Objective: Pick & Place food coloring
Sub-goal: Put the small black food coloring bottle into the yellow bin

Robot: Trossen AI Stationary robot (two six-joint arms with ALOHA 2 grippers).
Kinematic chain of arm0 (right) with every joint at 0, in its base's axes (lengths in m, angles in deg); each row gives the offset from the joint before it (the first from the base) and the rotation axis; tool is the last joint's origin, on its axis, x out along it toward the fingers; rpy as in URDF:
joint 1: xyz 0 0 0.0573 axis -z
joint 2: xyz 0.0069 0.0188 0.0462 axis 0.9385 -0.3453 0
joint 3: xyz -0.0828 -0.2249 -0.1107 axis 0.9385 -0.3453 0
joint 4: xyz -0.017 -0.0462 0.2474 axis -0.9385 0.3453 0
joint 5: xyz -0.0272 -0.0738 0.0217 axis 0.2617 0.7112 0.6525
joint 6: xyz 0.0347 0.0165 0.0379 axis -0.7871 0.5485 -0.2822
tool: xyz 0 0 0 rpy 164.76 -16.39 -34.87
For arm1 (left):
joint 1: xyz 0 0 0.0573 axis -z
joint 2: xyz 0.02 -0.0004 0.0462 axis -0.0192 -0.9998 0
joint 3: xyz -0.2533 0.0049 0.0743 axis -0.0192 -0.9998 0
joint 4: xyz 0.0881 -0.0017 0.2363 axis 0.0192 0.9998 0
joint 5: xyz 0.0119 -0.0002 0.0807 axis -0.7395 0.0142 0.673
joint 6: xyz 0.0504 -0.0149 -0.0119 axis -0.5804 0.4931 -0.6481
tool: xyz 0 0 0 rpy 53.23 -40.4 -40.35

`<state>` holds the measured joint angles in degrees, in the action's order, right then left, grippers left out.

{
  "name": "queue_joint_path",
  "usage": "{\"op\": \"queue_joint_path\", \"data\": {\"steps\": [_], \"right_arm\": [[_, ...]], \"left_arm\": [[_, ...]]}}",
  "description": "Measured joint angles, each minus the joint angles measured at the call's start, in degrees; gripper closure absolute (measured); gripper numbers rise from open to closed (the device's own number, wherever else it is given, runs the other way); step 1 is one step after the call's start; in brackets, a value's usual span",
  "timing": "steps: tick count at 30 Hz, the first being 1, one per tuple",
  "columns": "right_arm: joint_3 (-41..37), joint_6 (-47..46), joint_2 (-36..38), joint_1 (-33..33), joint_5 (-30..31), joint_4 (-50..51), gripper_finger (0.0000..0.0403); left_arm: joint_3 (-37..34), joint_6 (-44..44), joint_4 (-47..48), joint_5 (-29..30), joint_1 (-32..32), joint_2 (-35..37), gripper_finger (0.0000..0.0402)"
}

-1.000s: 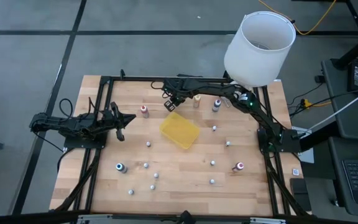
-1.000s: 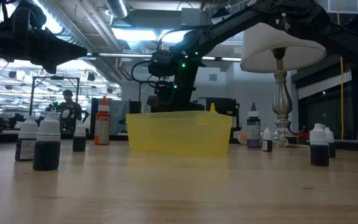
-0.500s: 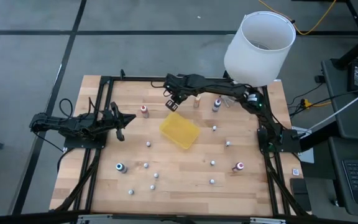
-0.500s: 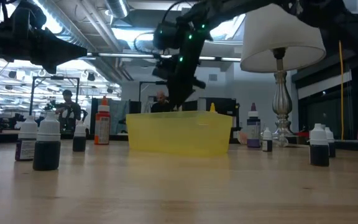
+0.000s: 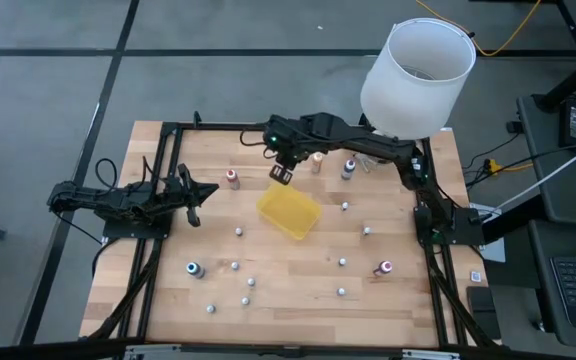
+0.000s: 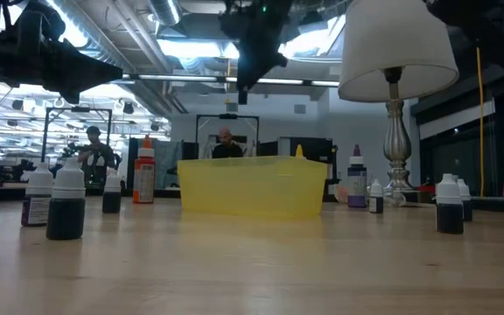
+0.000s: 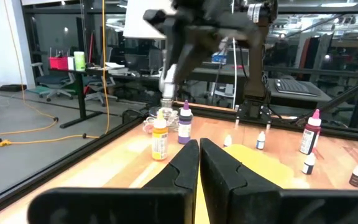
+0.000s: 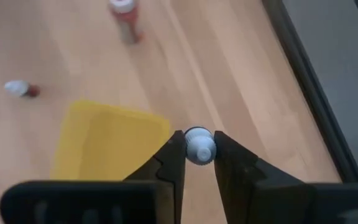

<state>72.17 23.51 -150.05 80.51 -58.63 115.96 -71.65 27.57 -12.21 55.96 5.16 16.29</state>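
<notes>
Since the earlier frames, the right gripper [image 5: 282, 175] has risen from just behind the yellow tray [image 5: 289, 210] and now hangs above the tray's far corner, carrying a small bottle [image 8: 199, 145]. In the low view the right arm has lifted almost out of the top of the picture. The left arm has not moved; the left gripper [image 5: 196, 190] rests at the left side of the desk [image 5: 298, 270] with its fingers shut on nothing.

The right fingers [image 8: 166, 163] are narrow, clamped on the bottle's whitish cap, one finger on each side. In the right wrist view only the round cap top shows, so the bottle's long axis runs along the line of sight, roughly vertical, cap toward the wrist camera and body pointing down toward the desk. The body itself is hidden below the cap.

Judged risks from here:
- The grip sits high, on the cap alone. A quick swing could let the bottle pivot or slip out.
- The bottle hangs over bare desk just beside the tray's corner, not over its floor. Releasing here would likely drop it outside or onto the wall.
- A release from this height could make the bottle bounce or tip.

Other bottles stand scattered across the desk, among them a red-capped one [image 5: 232, 178].
</notes>
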Motion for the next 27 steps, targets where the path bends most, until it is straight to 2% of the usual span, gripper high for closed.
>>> {"op": "queue_joint_path", "data": {"steps": [5,15,27], "right_arm": [[-1.5,2.2,3.5,-3.6,0.0,2.6,0.0331],[-2.0,4.3,4.1,-11.6,0.0,3.0,0.0335],[-11.6,1.6,4.1,-16.4,-0.1,0.2,0.0335]], "left_arm": [[0.0,0.0,0.0,0.0,0.0,0.0,0.0393],[0.0,0.0,0.0,0.0,0.0,0.0,0.0389],[0.0,0.0,0.0,0.0,0.0,0.0,0.0391]]}}
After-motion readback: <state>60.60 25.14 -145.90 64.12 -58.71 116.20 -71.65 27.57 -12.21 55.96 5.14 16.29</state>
